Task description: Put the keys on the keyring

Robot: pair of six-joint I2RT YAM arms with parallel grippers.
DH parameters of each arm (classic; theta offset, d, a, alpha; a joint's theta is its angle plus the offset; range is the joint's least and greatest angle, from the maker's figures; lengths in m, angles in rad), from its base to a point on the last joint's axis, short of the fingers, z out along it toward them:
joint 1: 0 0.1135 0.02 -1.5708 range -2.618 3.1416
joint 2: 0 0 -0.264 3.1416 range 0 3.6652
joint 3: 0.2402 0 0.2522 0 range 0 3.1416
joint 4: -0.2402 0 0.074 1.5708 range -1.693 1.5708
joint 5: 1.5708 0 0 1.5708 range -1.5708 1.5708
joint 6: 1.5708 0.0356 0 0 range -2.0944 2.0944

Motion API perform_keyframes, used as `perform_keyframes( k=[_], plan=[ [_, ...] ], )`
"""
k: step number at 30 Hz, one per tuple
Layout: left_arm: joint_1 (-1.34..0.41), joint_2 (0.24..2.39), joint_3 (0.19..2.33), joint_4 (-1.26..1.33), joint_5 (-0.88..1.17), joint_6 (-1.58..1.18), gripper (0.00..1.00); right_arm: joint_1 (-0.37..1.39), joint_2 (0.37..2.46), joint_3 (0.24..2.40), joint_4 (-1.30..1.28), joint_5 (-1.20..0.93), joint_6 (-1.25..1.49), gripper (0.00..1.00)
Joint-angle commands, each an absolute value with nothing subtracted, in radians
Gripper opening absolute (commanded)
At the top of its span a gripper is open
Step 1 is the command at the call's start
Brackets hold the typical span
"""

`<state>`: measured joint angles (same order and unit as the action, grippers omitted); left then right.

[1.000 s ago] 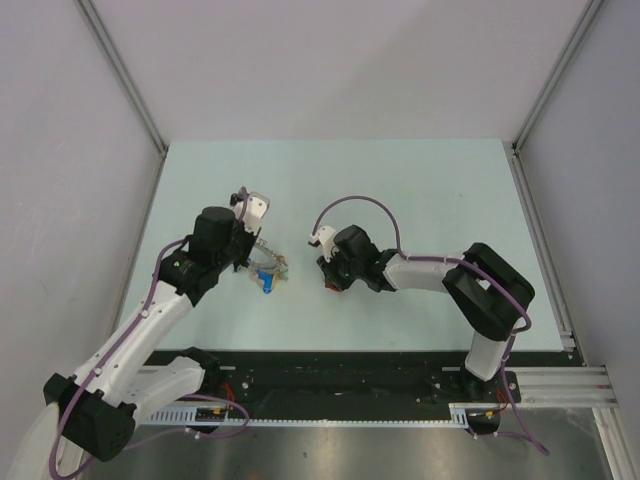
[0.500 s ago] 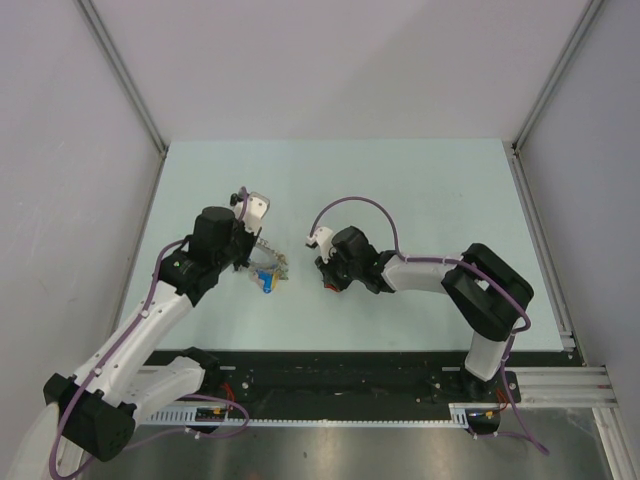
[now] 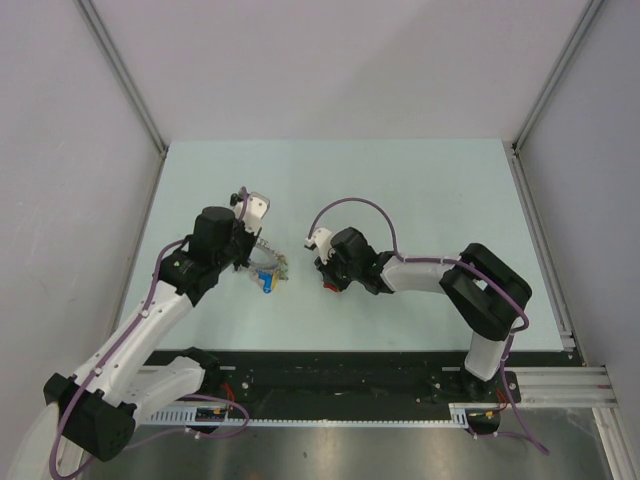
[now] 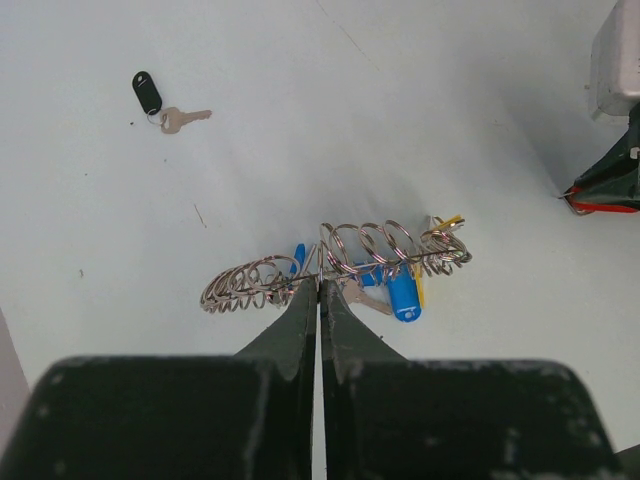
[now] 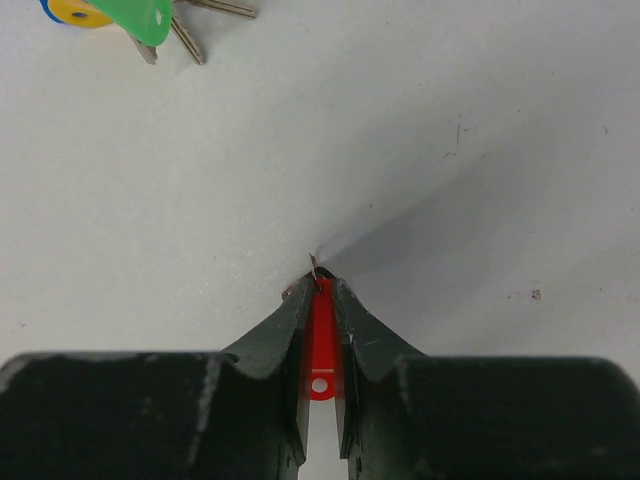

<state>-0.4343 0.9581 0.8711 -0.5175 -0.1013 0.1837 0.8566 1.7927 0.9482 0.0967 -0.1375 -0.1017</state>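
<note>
The keyring (image 4: pixel 340 262) is a silver wire ring strung with many small rings and blue- and yellow-headed keys (image 4: pixel 403 292). It also shows in the top view (image 3: pixel 270 270), left of centre. My left gripper (image 4: pixel 320 286) is shut on the keyring's wire, also in the top view (image 3: pixel 256 264). My right gripper (image 5: pixel 320 284) is shut on the red-headed key (image 5: pixel 320 345), with its tips down at the table. In the top view the right gripper (image 3: pixel 327 279) holds the red key (image 3: pixel 329 287) a short way right of the keyring.
A black-headed key (image 4: pixel 150 93) lies alone on the table at the far left of the left wrist view. Green- and yellow-headed keys (image 5: pixel 130 15) lie ahead and left of my right gripper. The pale table (image 3: pixel 420 200) has grey walls on three sides.
My right gripper has slid a little to the left with the red key, closer to the keyring. The left arm and the keyring have not moved.
</note>
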Motion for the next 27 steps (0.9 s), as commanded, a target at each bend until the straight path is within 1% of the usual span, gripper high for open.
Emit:
perform_keyframes(
  k=[1,5,14,18,24,26,27],
  plan=[
    [-0.425,0.954,0.876,-0.453,-0.089,0.17,0.0,0.867,1.809,0.954,0.13,-0.118,-0.121,0.16],
    [-0.425,0.956,0.876,-0.453,-0.089,0.173,0.0,0.868,1.812,0.953,0.132,-0.106,-0.121,0.16],
    [-0.423,0.962,0.877,-0.453,-0.081,0.17,0.01,0.874,1.819,0.953,0.141,-0.091,-0.14,0.11],
    [-0.423,0.963,0.877,-0.453,-0.077,0.172,0.0,0.874,1.816,0.954,0.14,-0.097,-0.156,0.0],
    [-0.423,0.959,0.873,-0.445,-0.045,0.187,0.0,0.877,1.752,0.953,0.103,-0.087,-0.182,0.0],
    [-0.423,0.953,0.871,-0.442,-0.014,0.201,0.0,0.877,1.706,0.953,0.074,-0.084,-0.199,0.0],
    [-0.423,0.95,0.871,-0.437,0.036,0.215,0.0,0.877,1.691,0.954,0.065,-0.084,-0.202,0.0]
  ],
)
